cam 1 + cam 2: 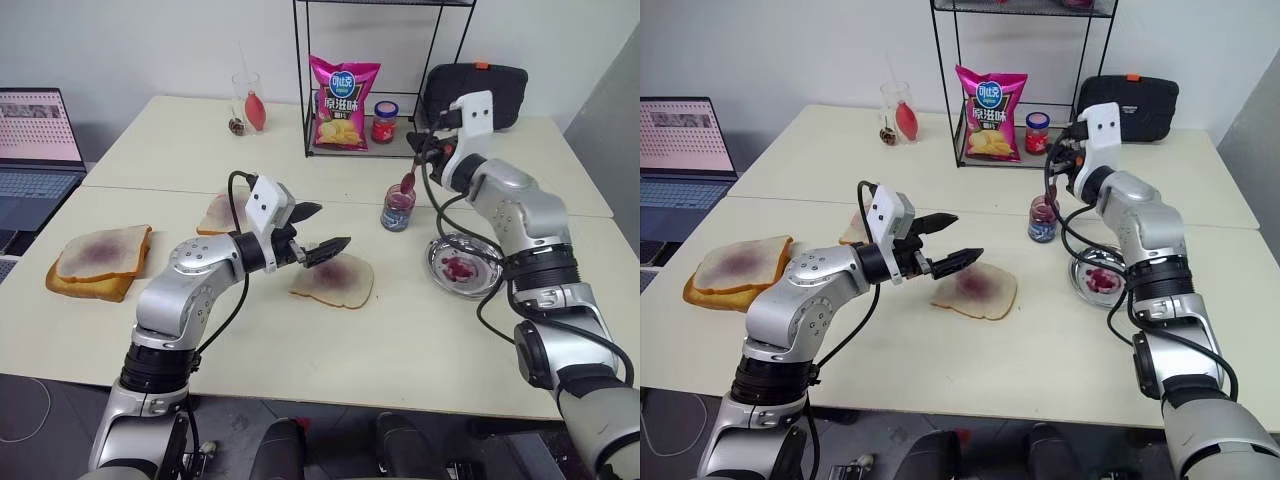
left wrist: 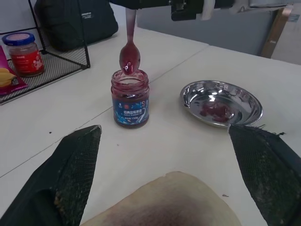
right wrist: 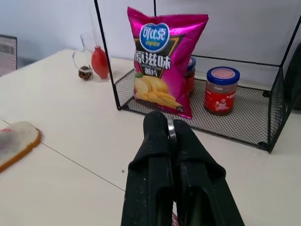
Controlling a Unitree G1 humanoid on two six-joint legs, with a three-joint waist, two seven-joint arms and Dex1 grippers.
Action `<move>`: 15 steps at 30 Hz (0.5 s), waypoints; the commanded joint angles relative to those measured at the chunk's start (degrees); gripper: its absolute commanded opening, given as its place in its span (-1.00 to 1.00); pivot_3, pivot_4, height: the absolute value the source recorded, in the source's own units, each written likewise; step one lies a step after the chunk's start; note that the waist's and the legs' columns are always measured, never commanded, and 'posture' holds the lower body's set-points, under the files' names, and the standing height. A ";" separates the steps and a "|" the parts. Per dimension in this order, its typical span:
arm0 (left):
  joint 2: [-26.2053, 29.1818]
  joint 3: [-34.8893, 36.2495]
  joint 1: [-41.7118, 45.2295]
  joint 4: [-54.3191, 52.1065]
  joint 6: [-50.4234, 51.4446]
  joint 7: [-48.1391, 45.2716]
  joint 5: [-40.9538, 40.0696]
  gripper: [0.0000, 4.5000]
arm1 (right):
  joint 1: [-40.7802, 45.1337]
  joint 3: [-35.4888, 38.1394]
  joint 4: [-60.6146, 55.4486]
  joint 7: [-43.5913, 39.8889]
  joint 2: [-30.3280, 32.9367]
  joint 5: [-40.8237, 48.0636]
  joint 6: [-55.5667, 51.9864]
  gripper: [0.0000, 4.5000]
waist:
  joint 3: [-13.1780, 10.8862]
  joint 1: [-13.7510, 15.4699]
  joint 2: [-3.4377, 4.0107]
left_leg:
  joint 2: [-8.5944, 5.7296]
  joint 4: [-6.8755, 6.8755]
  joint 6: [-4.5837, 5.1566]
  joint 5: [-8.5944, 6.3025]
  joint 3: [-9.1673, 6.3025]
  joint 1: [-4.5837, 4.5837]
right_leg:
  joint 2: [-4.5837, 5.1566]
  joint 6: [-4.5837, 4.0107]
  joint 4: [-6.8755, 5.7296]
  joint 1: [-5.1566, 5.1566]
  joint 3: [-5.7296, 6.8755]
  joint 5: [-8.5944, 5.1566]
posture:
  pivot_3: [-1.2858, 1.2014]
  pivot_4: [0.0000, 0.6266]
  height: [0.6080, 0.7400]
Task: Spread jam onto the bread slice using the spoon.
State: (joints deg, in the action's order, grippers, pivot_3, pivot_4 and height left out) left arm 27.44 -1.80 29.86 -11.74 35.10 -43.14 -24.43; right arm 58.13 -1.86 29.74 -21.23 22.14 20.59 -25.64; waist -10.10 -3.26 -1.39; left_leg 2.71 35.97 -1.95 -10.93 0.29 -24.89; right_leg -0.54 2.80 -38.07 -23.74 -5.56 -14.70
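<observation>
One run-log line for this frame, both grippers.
left gripper: open, above bread slice | right gripper: shut on spoon | spoon bowl over jam jar

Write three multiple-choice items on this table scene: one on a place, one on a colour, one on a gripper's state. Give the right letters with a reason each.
1. Where is the spoon's bowl?
A. over the open jam jar
B. lying in the metal dish
C. on the bread slice

2. What colour is the chips bag?
A. green
B. pink
C. blue

3. How are the left gripper's fingers?
A. shut on the spoon
B. shut on nothing
C. open above the bread slice

Answers: 1 A, the bowl hangs at the jar's mouth, held by the right gripper. 2 B, the bag is bright pink. 3 C, its fingers stand apart, holding nothing.
</observation>
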 commanded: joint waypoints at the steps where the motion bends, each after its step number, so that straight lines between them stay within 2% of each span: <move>1: 1.10 1.12 0.49 -2.45 0.34 0.42 -0.45 1.00 | 1.86 -0.76 3.78 -1.95 -1.29 -4.59 6.08 -0.99 | 0.00 -0.03 0.00 | 0.00 0.00 0.00 0.00 0.01 0.00 | 0.00 0.00 -0.01 -0.01 -0.01 0.00 | 0.03 -0.52 1.00; 8: 1.74 0.97 0.50 -2.40 0.11 0.55 -0.18 1.00 | 1.84 -1.36 10.32 -3.73 -3.30 -9.22 10.45 -0.99 | -0.01 -0.02 0.01 | 0.00 -0.02 0.00 0.00 -0.01 0.00 | 0.00 -0.01 -0.01 -0.01 0.01 0.00 | 0.03 -0.52 1.00; 15: 2.33 -0.06 -0.19 -3.50 0.72 -0.20 -0.46 1.00 | 1.07 3.45 11.30 -2.77 -6.59 -6.21 5.33 -0.99 | -0.01 -0.06 0.01 | 0.01 -0.01 0.00 0.00 -0.03 0.02 | -0.01 -0.02 -0.06 -0.01 0.01 0.01 | 0.03 -0.52 1.00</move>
State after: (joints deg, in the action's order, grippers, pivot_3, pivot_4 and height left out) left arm 29.14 -1.97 29.81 -12.80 35.87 -43.11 -24.39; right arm 58.14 -1.61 42.20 -24.81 15.61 12.68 -18.61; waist -10.11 -3.33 -1.38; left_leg 2.72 35.96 -1.96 -10.93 0.26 -24.87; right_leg -0.55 2.78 -38.14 -23.74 -5.54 -14.69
